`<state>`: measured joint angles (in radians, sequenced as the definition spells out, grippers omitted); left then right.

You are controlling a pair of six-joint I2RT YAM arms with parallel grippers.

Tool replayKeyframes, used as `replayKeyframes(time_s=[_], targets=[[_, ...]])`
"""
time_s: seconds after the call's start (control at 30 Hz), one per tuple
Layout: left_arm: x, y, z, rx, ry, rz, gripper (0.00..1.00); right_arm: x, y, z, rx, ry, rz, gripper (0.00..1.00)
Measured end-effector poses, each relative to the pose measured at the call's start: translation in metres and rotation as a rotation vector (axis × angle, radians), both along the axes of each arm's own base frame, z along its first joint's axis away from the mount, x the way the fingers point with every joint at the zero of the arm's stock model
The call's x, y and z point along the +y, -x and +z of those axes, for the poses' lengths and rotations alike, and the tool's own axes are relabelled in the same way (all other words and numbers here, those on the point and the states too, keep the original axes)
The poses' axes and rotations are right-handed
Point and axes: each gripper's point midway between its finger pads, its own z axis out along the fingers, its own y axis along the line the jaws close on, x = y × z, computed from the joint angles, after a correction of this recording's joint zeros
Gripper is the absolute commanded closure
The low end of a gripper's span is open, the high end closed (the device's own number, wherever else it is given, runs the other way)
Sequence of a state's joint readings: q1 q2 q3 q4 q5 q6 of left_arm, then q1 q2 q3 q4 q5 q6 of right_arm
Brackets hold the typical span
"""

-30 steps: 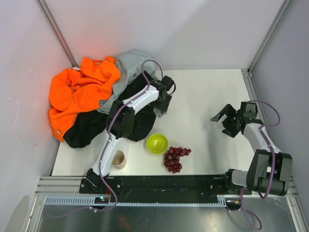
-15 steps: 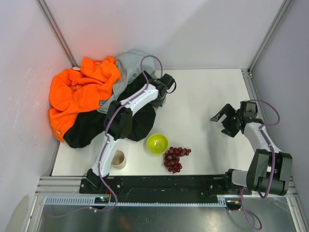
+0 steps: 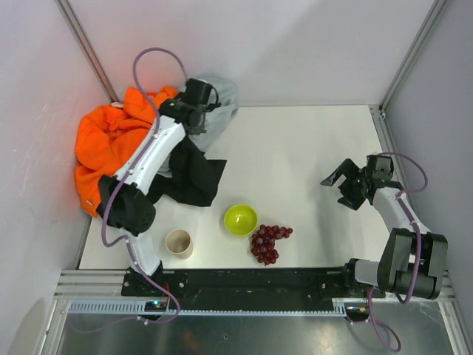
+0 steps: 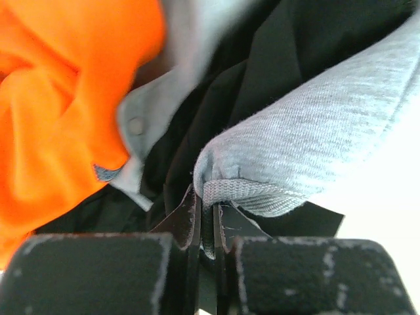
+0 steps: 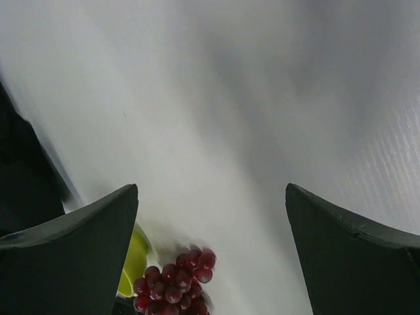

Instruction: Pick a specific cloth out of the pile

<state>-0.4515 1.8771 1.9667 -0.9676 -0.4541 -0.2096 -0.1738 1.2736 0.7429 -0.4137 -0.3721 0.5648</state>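
**Overhead view.** Locate the left hand point(image 3: 205, 108) at the back of the desk point(image 3: 310, 140), at the right edge of the pile point(image 3: 94, 163) and over the grey sweatshirt point(image 3: 224, 103). Note the black cloth point(image 3: 194, 176) spread just in front of it, partly under the left arm, touching the pile and near the bowl point(image 3: 241, 219). Find the right hand point(image 3: 338, 174) well apart on the right side, spread wide and holding nothing. Disregard the grapes point(image 3: 267, 241) and the cup point(image 3: 178, 242) near the front edge.

**Left wrist view.** Read the hand as closed to a thin slit, pinching the ribbed cuff of the grey sweatshirt. Observe black fabric directly behind the cuff and against the left finger point(image 4: 184, 223). Cannot tell whether any of it is caught in the pinch. Note the orange garment point(image 4: 59, 111) at the left.

**Right wrist view.** Confirm wide-open fingers with bare desk between them. Bowl and grapes visible at the bottom.

**Progress.** Treat the task as not done: black cloth touching the pile, and the grip apparently on the wrong garment. Remaining, by judgement:
- Release the grey cuff.
- Take hold of the black cloth alone.
- Draw it away from the pile.

Watch for the grey sweatshirt dragging along.
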Motion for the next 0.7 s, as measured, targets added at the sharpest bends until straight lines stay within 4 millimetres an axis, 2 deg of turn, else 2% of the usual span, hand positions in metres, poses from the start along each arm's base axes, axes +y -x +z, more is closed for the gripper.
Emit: replayKeyframes(time_s=[0.07, 0.17, 0.23, 0.3, 0.37, 0.4, 0.43, 0.53, 0.7], targets=[[0.024, 0.007, -0.006, 0.015, -0.008, 0.047, 0.99, 0.002, 0.000, 0.000, 0.000, -0.001, 0.005, 0.01], [0.053, 0.023, -0.044, 0.103, -0.037, 0.112, 0.98, 0.005, 0.001, 0.000, 0.000, -0.003, 0.016, 0.01], [0.059, 0.035, -0.072, 0.171, -0.057, 0.124, 0.90, 0.006, 0.001, -0.001, 0.002, -0.003, 0.020, 0.01], [0.061, 0.051, -0.100, 0.247, -0.068, 0.129, 0.65, 0.007, 0.001, -0.002, 0.007, -0.004, 0.024, 0.01], [0.059, 0.060, -0.116, 0.295, -0.066, 0.127, 0.29, 0.008, 0.001, -0.003, 0.012, -0.007, 0.027, 0.01], [0.058, 0.064, -0.121, 0.312, -0.057, 0.129, 0.16, 0.008, 0.001, -0.004, 0.014, -0.008, 0.028, 0.01], [0.057, 0.066, -0.123, 0.324, -0.053, 0.125, 0.08, 0.009, 0.001, -0.004, 0.015, -0.009, 0.030, 0.01], [0.052, 0.068, -0.126, 0.337, -0.014, 0.131, 0.01, 0.011, 0.002, -0.005, 0.019, -0.010, 0.035, 0.01], [0.044, 0.070, -0.128, 0.351, 0.024, 0.113, 0.00, 0.014, 0.003, -0.007, 0.026, -0.012, 0.046, 0.01]])
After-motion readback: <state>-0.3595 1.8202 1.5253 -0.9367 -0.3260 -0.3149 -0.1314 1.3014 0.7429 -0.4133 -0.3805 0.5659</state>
